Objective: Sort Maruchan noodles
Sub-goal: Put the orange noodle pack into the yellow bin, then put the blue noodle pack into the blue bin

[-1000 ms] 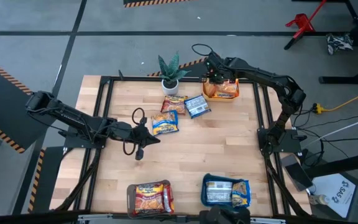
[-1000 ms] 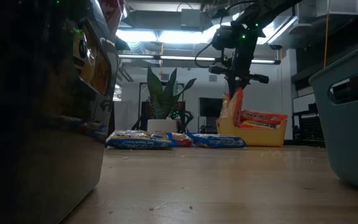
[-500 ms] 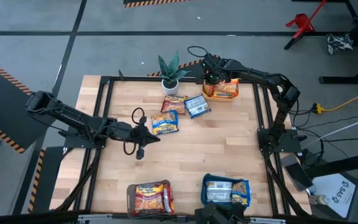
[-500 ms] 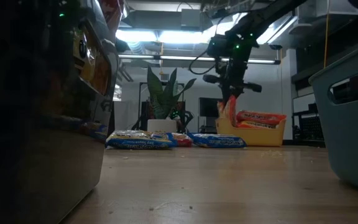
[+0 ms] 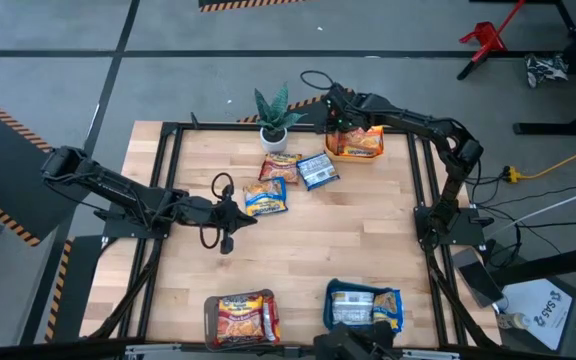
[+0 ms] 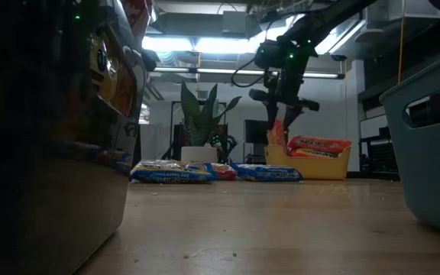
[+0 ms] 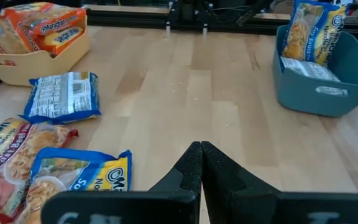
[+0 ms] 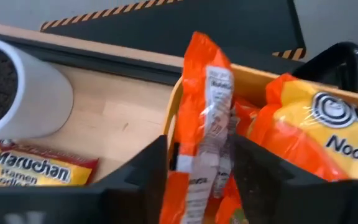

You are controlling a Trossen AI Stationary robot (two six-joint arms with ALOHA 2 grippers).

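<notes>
My right gripper (image 5: 340,122) is over the left end of the yellow tray (image 5: 368,156) at the table's far edge, opening to let go of an orange Maruchan packet (image 8: 207,106). More orange packets (image 8: 316,134) lie in that tray. Three packets lie flat on the wood: a red one (image 5: 279,166), a blue one with its white back up (image 5: 317,170) and a blue-and-yellow one (image 5: 266,196). My left gripper (image 5: 243,218) waits shut well above the table, left of the middle, near the blue-and-yellow packet (image 7: 79,180). My right gripper has the orange packet's upper part (image 8: 197,163) loose between its two parting fingers, one beside each flat face, coming from above. The packet stands on edge and rests in the tray below the fingers (image 6: 276,136), its lower end down inside the yellow tray by the left wall (image 8: 174,109).
A potted plant in a white pot (image 5: 274,120) stands just left of the yellow tray. At the near edge are a brown tray (image 5: 240,317) with red packets and a teal tray (image 5: 364,306) with blue ones. The black frame rails (image 5: 423,190) border the table.
My right gripper has moved a little toward the table's left and down, carrying the orange packet from over the tray's middle to its left wall and lowering it into the tray. The packet stays upright in the tray as the gripper opens to let it go.
</notes>
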